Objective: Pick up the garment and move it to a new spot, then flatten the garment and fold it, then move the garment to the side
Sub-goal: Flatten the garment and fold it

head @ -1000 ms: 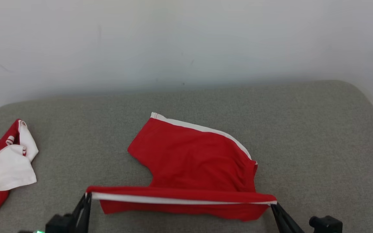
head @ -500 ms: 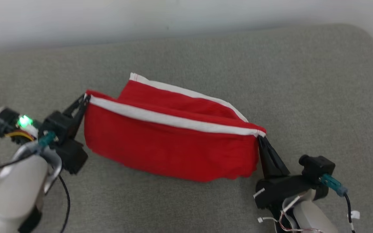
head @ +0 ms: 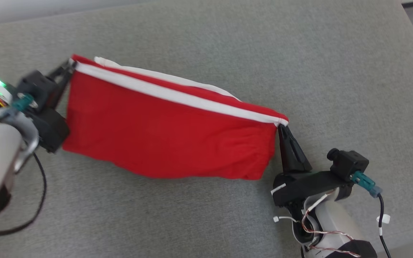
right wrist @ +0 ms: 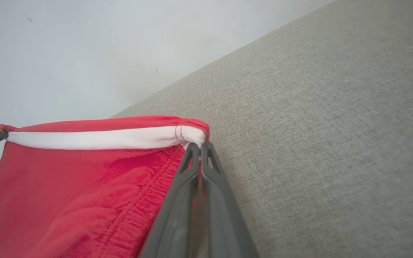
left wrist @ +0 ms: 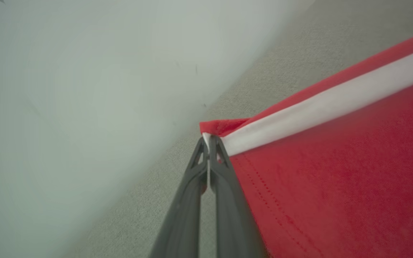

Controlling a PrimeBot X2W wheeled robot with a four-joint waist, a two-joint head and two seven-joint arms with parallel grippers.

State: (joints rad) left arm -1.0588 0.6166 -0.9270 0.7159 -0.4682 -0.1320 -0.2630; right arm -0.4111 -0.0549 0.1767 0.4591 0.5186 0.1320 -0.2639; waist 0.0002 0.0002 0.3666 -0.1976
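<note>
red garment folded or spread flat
Folded: the red garment is doubled over, a second white stripe showing behind the front one.

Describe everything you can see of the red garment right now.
The red garment is soft knit-looking cloth with a white stripe along its top edge, seemingly shorts: a gathered elastic band at the right end, a stitched hem at the left. It hangs stretched taut and slanted between the left gripper and right gripper, whose jaws are shut on its two upper corners. A second layer droops behind. It is above the grey upholstered surface; contact there is unclear.
</note>
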